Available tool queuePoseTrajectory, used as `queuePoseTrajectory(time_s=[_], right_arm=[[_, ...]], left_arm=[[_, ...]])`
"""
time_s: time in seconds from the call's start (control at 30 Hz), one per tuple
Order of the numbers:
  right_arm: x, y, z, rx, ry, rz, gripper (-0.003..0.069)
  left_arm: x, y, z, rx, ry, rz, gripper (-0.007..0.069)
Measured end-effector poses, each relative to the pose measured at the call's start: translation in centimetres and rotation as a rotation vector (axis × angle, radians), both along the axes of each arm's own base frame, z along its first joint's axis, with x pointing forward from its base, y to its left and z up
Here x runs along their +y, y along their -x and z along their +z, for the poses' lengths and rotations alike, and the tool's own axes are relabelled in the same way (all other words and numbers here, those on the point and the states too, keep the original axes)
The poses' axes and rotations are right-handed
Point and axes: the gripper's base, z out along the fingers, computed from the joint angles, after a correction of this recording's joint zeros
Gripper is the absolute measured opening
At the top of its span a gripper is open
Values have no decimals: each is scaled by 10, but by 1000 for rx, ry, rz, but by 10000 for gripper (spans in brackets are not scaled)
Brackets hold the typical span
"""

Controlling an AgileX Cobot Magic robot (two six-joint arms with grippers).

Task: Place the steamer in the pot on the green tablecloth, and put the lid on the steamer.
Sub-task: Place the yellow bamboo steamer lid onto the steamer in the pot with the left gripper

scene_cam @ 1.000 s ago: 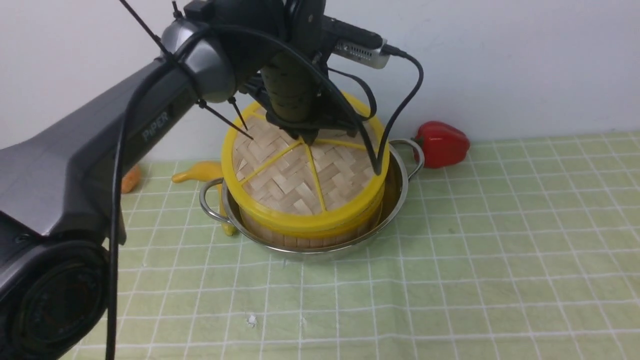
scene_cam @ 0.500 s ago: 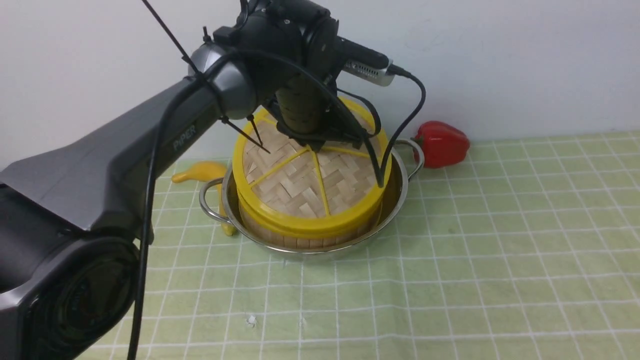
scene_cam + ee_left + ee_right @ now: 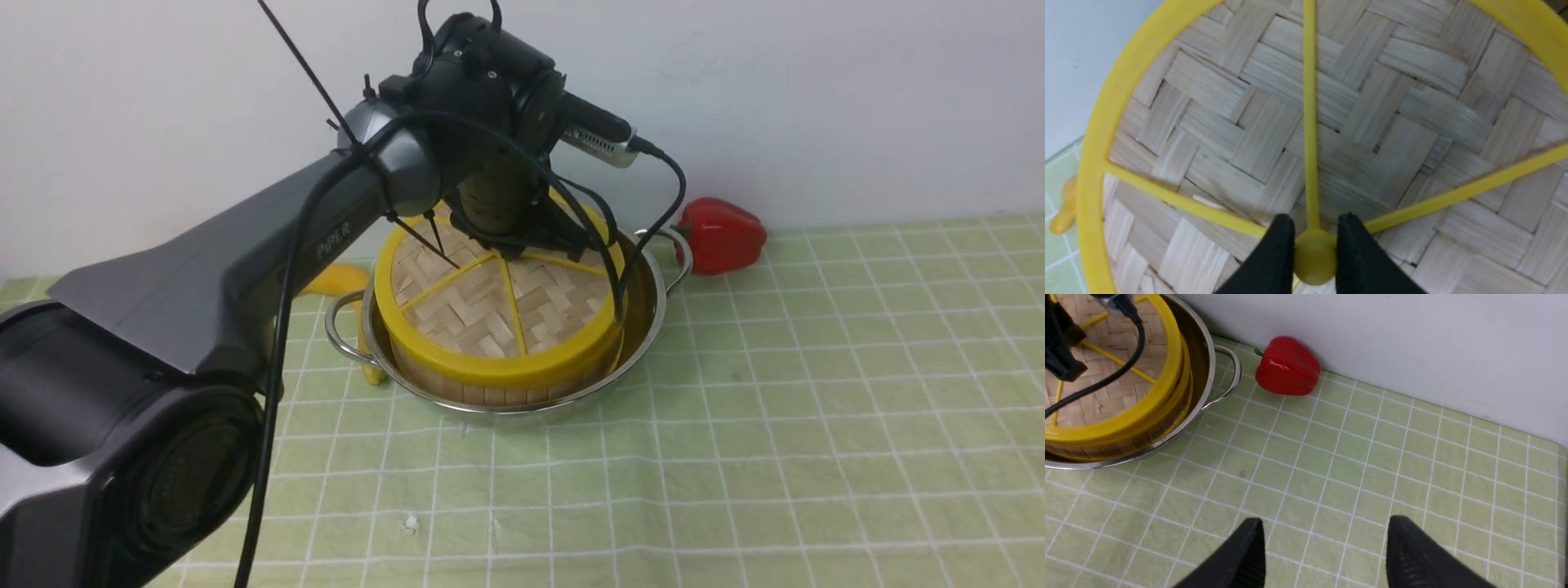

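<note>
Left wrist view: my left gripper (image 3: 1312, 228) pinches the yellow knob (image 3: 1314, 261) in the middle of the lid (image 3: 1372, 102). The lid lies on the steamer (image 3: 490, 395) in the pot (image 3: 651, 314). My left arm (image 3: 269, 245) reaches over, pointing down. My right gripper (image 3: 1325, 535) is spread wide.

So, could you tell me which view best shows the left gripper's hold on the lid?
The left wrist view: close up, the left gripper pinches the lid's centre knob. In the front view the left arm hides the grip; the right wrist view catches only part of the lid.
</note>
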Motion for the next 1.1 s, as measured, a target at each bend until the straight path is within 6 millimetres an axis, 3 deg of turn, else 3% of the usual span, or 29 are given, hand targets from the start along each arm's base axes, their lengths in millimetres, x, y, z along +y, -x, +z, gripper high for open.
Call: queuePoseTrajectory(time_s=[0.43, 0.67, 1.1], right_arm=[[0, 0, 0, 0, 0, 0, 407], [0, 0, 0, 0, -1, -1, 407], [0, 0, 0, 0, -1, -1, 407]], left_arm=[[-5, -1, 1, -19, 54, -12, 116], [-7, -4, -14, 12, 51, -11, 116], [-5, -6, -16, -2, 36, 15, 116]])
